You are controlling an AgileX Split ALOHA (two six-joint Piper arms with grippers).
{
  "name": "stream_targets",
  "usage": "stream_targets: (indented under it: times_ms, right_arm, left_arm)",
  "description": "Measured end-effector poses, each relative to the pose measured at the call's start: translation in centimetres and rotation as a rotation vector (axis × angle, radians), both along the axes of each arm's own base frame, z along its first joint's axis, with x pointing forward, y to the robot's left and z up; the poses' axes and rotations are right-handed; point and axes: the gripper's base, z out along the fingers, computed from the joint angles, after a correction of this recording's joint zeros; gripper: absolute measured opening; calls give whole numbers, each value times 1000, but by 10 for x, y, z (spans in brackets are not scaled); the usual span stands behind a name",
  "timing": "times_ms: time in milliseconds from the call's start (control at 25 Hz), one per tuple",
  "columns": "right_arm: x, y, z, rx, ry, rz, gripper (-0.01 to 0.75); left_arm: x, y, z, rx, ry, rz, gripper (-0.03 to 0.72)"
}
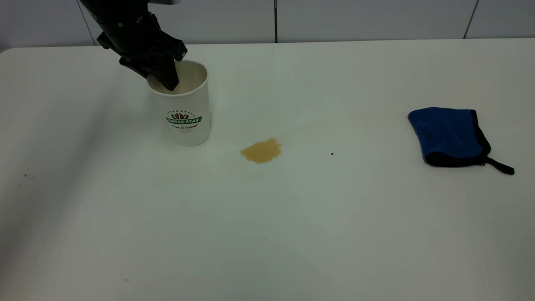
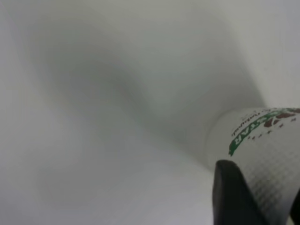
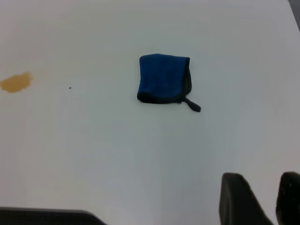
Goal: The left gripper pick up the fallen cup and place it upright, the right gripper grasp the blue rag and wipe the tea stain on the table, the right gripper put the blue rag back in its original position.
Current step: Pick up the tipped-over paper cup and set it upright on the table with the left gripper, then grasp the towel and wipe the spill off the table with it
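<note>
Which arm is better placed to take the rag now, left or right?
Right. Its gripper hangs free above the table, open, looking at the rag on its side. The left gripper is opening at the cup rim, beyond the stain.

The white table (image 1: 292, 234) carries three things. The cup (image 1: 186, 113) stands upright at about 10 o'clock from the table's middle. The tea stain (image 1: 261, 151) lies near the middle, at the cup's 4 o'clock, not touching it. The rag (image 1: 449, 136) lies flat at 3 o'clock, well apart from the stain. A tiny black speck (image 1: 332, 154) sits between the stain and the rag.
</note>
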Motion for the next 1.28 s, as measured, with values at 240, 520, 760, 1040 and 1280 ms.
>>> stream_targets:
  times_ms: [240, 520, 760, 1040, 1280]
  right_arm:
    - [0, 0, 0, 0, 0, 0, 238]
    - [0, 0, 0, 0, 0, 0, 238]
    - [0, 0, 0, 0, 0, 0, 238]
    - [0, 0, 0, 0, 0, 0, 238]
    - [0, 0, 0, 0, 0, 0, 238]
  left_arm:
    - [-3, 0, 48, -18, -44, -6, 708]
    - [-40, 9, 169, -31, -101, -20, 673]
    - [-98, 26, 254, -1, -77, -27, 588]
    - [-155, 42, 325, 7, -218, 94, 571]
    - [-207, 54, 340, -7, -250, 185, 569]
